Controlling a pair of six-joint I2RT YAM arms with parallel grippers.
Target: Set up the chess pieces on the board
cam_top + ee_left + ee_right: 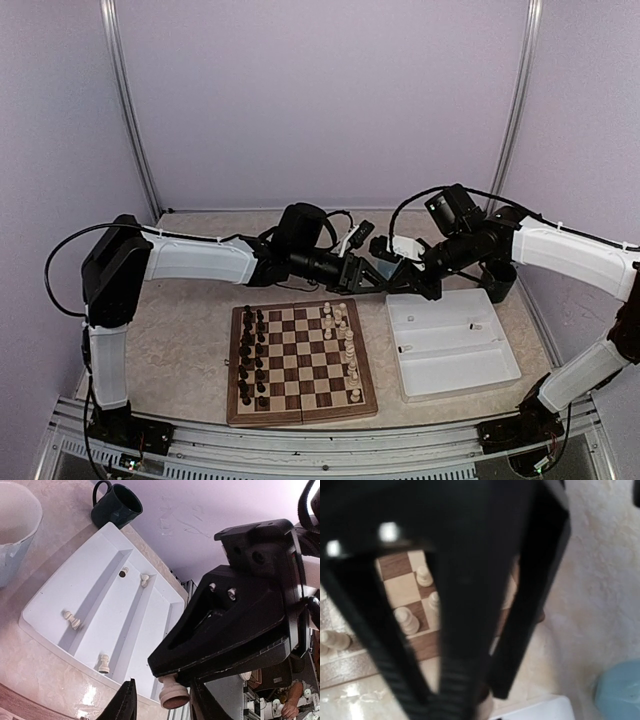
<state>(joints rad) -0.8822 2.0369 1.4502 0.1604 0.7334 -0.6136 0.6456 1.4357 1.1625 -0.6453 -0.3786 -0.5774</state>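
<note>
A lab test cell: plain lilac walls (320, 100), aluminium rail (300, 445).

**Brown Checks, Cream and Black**

The board (300, 414) has dark-brown and light-tan checks within a mid-brown border. The chess pieces (349, 352) are cream-white, the opposing pieces (246, 360) brown-black. The tray (450, 362) is white, the mug (116, 507) dark green, the table (180, 340) mottled beige.

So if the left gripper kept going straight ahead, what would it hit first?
Most likely the small cream chess piece pinched in the right gripper: it sits right between the left gripper's fingers. The right gripper's black body comes just behind, though depth is hard to judge.
</note>
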